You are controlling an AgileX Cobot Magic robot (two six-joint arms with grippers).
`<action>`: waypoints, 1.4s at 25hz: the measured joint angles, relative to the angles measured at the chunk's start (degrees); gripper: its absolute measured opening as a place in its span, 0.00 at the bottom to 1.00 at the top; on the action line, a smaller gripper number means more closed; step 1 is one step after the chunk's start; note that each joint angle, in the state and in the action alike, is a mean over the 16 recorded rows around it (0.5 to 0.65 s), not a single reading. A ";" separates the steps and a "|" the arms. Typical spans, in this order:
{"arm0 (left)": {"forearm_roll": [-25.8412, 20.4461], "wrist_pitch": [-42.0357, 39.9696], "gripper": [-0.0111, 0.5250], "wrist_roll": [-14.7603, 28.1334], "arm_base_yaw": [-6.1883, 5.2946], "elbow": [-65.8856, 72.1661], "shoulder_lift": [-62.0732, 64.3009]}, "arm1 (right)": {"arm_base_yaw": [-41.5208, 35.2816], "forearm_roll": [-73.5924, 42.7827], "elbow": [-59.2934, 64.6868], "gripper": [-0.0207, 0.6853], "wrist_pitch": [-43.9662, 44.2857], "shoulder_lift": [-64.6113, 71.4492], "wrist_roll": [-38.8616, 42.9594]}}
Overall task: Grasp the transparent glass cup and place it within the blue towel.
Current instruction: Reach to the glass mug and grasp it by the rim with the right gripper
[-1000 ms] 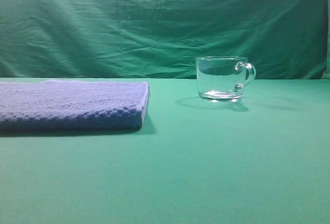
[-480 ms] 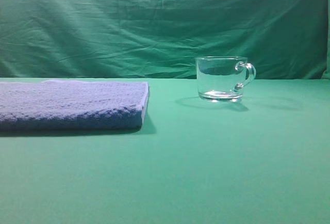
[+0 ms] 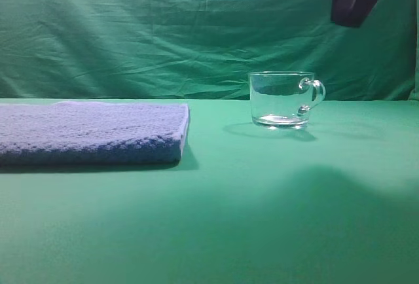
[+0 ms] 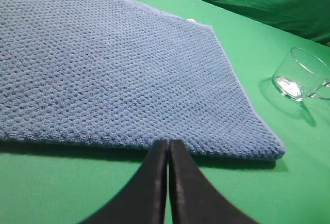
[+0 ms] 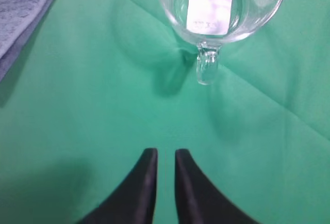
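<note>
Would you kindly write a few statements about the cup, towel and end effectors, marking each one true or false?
1. The glass cup stands upright on the green cloth. True.
2. The cup rests on the blue towel. False: it stands apart, to the towel's right.
3. The cup holds a dark liquid. False: it looks empty.
4. The left end effector holds nothing. True.
5. The right end effector grips the handle. False: it is short of it.

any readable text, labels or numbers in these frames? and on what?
White label seen through the base of the transparent glass cup: a dark line of print along its lower edge, too small and blurred to read.
Blue towel: no text.
No other text, brand, number or sign in any view.
</note>
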 joint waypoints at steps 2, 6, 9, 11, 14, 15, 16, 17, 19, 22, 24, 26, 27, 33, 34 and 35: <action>0.00 0.00 0.02 0.00 0.00 0.00 0.00 | 0.04 -0.25 -1.39 0.80 -0.17 2.31 0.17; 0.00 0.00 0.02 0.00 0.00 0.00 0.00 | 0.13 -0.73 -3.69 0.84 -1.09 6.36 0.43; 0.00 0.00 0.02 0.00 0.00 0.00 0.00 | 0.15 -1.09 -5.07 0.79 -1.96 8.71 0.51; 0.00 0.00 0.02 0.00 0.00 0.00 0.00 | 0.15 -1.32 -5.84 0.73 -2.54 9.93 0.53; 0.00 0.00 0.02 0.00 0.00 0.00 0.00 | 0.15 -1.56 -6.77 0.61 -3.37 11.22 0.54; 0.00 0.00 0.02 0.00 0.00 0.00 0.00 | 0.15 -1.63 -7.01 0.56 -3.63 11.52 0.54; 0.00 0.00 0.02 0.00 0.00 0.00 0.00 | 0.15 -1.69 -7.21 0.52 -3.86 11.76 0.54; 0.00 0.00 0.02 0.00 0.00 0.00 0.00 | 0.15 -1.74 -7.38 0.48 -4.07 11.94 0.54; 0.00 0.00 0.02 0.00 0.00 0.00 0.00 | 0.15 -1.86 -7.60 0.42 -4.42 12.15 0.54; 0.00 0.00 0.02 0.00 0.00 0.00 0.00 | 0.15 -2.05 -7.74 0.31 -4.77 12.23 0.53; 0.00 0.00 0.02 0.00 0.00 0.00 0.00 | 0.15 -2.18 -7.79 0.26 -4.92 12.24 0.51; 0.00 0.00 0.02 0.00 0.00 0.00 0.00 | 0.15 -2.29 -7.92 0.21 -4.95 12.24 0.48; 0.00 0.00 0.02 0.00 0.00 0.00 0.00 | 0.16 -2.35 -8.06 0.19 -4.88 12.24 0.47; 0.00 0.00 0.02 0.00 0.00 0.00 0.00 | 0.54 -2.68 -10.51 0.18 -3.99 12.24 0.43; 0.00 0.00 0.02 0.00 0.00 0.00 0.00 | 0.74 -2.72 -11.27 0.18 -3.83 12.24 0.43; 0.00 0.00 0.02 0.00 0.00 0.00 0.00 | 0.99 -2.73 -12.10 0.18 -3.66 12.24 0.42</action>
